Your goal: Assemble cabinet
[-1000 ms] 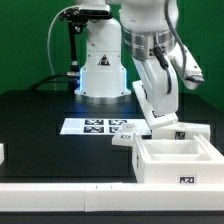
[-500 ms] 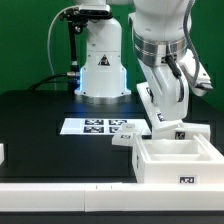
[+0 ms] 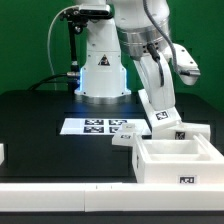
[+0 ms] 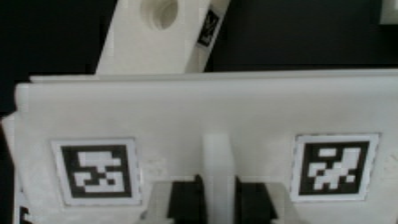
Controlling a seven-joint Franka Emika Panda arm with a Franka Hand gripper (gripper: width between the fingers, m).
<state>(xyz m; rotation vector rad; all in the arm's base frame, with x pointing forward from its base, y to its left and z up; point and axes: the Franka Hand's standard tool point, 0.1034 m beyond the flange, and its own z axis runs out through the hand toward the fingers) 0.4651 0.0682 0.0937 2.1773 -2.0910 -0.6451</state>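
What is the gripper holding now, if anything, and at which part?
A white panel, seemingly held by the raised rib in the middle of its face, tilted behind the open box.

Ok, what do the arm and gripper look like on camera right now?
The arm is glossy white, with rounded housings and a shiny silver band near the wrist. A black cable loops beside it. The gripper body is white and blocky; its fingers are not clear.

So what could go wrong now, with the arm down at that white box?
The gripper hangs just behind the cabinet's open box; a small misjudgement could shove the box instead of seating the tagged panel. A small loose block lies just beside the box and might get knocked. The panel fills the wrist view, so the grip is hard to check.
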